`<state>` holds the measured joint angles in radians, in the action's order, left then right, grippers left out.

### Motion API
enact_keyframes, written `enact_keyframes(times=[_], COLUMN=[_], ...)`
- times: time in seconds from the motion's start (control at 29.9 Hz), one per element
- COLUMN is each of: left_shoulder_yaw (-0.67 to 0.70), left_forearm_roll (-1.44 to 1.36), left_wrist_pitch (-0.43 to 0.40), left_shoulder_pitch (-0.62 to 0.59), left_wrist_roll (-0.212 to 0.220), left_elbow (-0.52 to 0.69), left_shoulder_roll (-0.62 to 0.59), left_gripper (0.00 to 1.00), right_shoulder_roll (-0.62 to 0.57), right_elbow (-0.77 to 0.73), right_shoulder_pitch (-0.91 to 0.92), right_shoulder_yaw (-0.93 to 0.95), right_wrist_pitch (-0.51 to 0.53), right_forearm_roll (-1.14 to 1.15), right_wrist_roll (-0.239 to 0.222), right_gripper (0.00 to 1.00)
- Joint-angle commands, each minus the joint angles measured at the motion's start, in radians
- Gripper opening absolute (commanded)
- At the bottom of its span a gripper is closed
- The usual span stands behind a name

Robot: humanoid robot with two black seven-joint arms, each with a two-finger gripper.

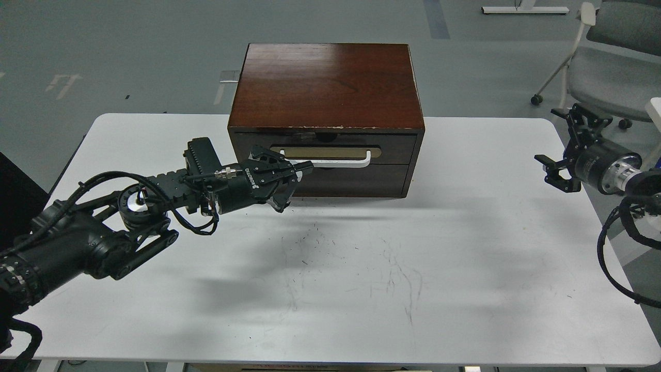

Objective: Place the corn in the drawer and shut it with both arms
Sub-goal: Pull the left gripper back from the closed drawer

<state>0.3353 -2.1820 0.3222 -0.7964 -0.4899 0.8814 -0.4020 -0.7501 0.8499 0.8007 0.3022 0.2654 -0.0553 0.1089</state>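
On the white worktop [465, 217], scuffed with thin dark scratches, one glossy dark brown wooden cabinet [326, 82] is sitting, its front top edge chipped pale. Two fronts are showing: the drawer [397, 147] with a white bar handle [341, 163] on a tan oval plate, sitting nearly flush, and one plain panel [356, 181] below. No corn is showing. Two black arms are reaching in. The left gripper [297, 173] is holding its fingers [304, 165] shut at the handle's left end, the upper one touching the bar. The right gripper [560, 147] is hanging well apart at the worktop's right edge, fingers apart and holding nothing.
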Motion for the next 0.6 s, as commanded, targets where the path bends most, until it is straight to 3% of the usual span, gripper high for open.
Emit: enact_keyframes(times=[0.0,0.3,0.57], left_shoulder_yaw=[-0.012,-0.021,-0.044], left_forearm_roll=[0.000,0.000,0.033], left_wrist_pitch=[0.002,0.002,0.000], left_shoulder_pitch=[-0.004,0.022,0.049], left_wrist_roll=[0.001,0.001,0.001], left_elbow=[0.005,0.062,0.195], left_shoulder_roll=[0.003,-0.034,-0.170], left_gripper=[0.00,0.00,0.00], right_shoulder_roll=[0.000,0.000,0.002], right_elbow=[0.000,-0.002,-0.002], right_shoulder_pitch=[0.000,-0.001,-0.005], right_shoulder_yaw=[0.000,-0.002,-0.002], right_wrist_pitch=[0.000,0.000,0.000], right_forearm_roll=[0.000,0.000,0.000], right_wrist_roll=[0.000,0.000,0.000], right_gripper=[1.00,1.00,1.00])
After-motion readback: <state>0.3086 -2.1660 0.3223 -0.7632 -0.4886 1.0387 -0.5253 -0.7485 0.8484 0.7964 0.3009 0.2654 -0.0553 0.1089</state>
